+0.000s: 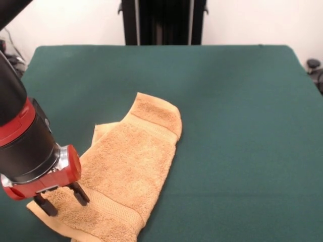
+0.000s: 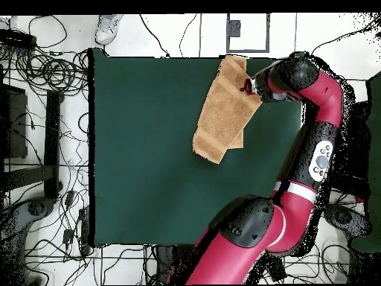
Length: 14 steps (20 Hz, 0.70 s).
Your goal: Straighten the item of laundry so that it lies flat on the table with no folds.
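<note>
The tan-orange towel lies folded over on itself as a long strip on the dark green table, running diagonally from the middle to the near left edge. A lower layer peeks out along its left side. A woven band crosses each end. No tag shows. My gripper hangs over the strip's near left end, its two black fingers apart with tips at the cloth. In the overhead view the gripper is at the right edge of the towel, near the top edge of the table.
The robot's black pedestal stands behind the far edge of the table. In the overhead view the red arm runs along the table's right side. Cables and a shoe lie on the floor.
</note>
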### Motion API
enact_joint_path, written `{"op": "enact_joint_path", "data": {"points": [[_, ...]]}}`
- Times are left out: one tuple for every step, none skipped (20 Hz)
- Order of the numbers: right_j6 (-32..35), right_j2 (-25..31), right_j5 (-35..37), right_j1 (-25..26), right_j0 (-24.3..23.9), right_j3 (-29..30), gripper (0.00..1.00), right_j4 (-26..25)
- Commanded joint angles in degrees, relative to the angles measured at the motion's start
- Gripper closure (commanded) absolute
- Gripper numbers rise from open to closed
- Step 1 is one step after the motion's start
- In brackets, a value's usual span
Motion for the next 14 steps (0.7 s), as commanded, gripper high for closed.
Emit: {"op": "enact_joint_path", "data": {"points": [[1.9, 1.1, 7.0, -4.4, 3.3, 4.6, 0.00, -5.7], [0.8, 2.0, 7.7, -4.7, 3.1, 3.9, 0.00, -7.0], [0.0, 2.6, 7.7, -4.9, 2.9, 3.7, 0.00, -7.6], [-1.7, 3.4, 7.1, -5.2, 2.7, 3.3, 0.00, -8.7], [-2.6, 4.0, 6.9, -5.2, 2.4, 3.1, 0.00, -9.6], [-3.5, 4.6, 6.7, -5.3, 2.2, 3.0, 0.00, -10.4], [-3.9, 5.1, 6.8, -5.3, 2.0, 2.9, 0.00, -11.1], [-4.8, 6.1, 7.3, -5.3, 1.7, 2.5, 0.00, -12.2], [-5.2, 6.7, 7.5, -5.2, 1.5, 2.4, 0.00, -12.9], [-5.7, 7.4, 7.8, -5.2, 1.2, 2.2, 0.00, -13.7], [-5.9, 8.5, 8.1, -5.1, 1.1, 2.0, 0.00, -14.7], [-6.2, 8.9, 8.2, -5.2, 0.9, 2.0, 0.00, -15.3], [-6.3, 9.6, 8.5, -5.2, 0.8, 1.9, 0.00, -16.0], [-6.6, 10.1, 8.4, -5.2, 0.6, 2.0, 0.00, -16.4]]}}
